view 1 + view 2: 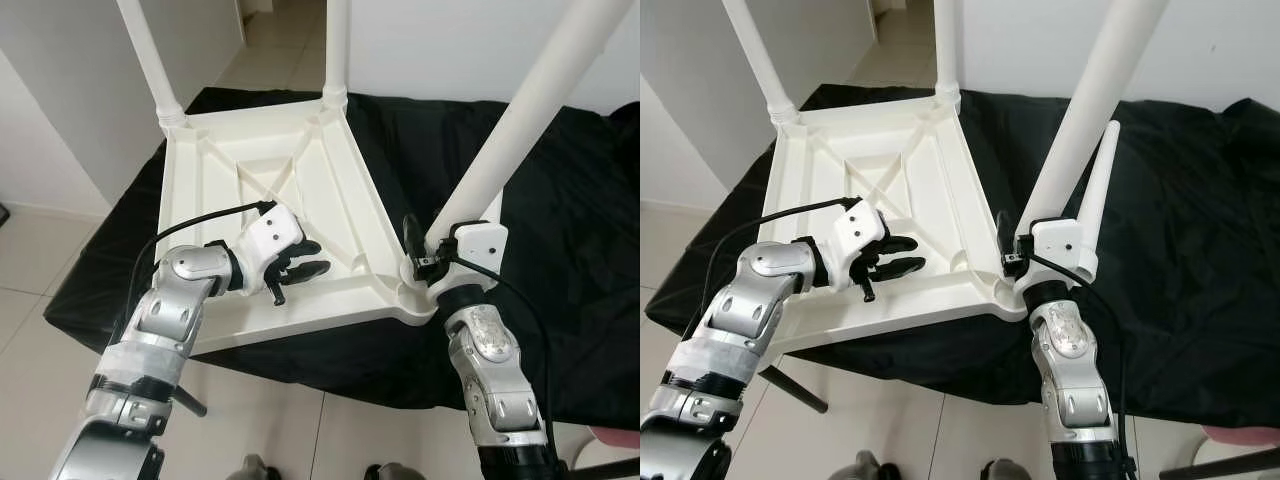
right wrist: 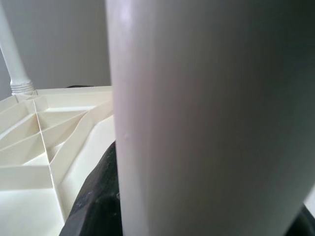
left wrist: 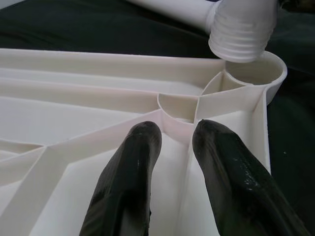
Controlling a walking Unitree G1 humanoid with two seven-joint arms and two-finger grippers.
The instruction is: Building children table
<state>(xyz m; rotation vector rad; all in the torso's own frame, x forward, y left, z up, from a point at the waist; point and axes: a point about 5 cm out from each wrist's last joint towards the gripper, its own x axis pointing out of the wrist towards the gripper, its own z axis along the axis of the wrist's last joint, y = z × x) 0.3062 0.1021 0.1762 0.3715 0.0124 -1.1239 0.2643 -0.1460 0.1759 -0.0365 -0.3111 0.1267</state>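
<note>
table top (image 1: 270, 190): white moulded plastic, smooth with a soft sheen, stiffening ribs criss-crossing its underside
table leg (image 1: 530, 110): same white plastic, smooth, faintly glossy, with a ridged threaded end showing at the near right corner of the table top
fourth leg (image 1: 1098, 185): white plastic, matt, lying right of the table top
cloth (image 1: 570, 250): black fabric under the table top, matt, lightly creased
left gripper (image 1: 300, 262): glossy black fingers (image 3: 133, 182), white plastic housing
right gripper (image 1: 420, 250): white housing, dark fingers
arms (image 1: 170, 310): brushed silver metal, satin
floor (image 1: 40, 260): pale tiles, mild shine
</note>
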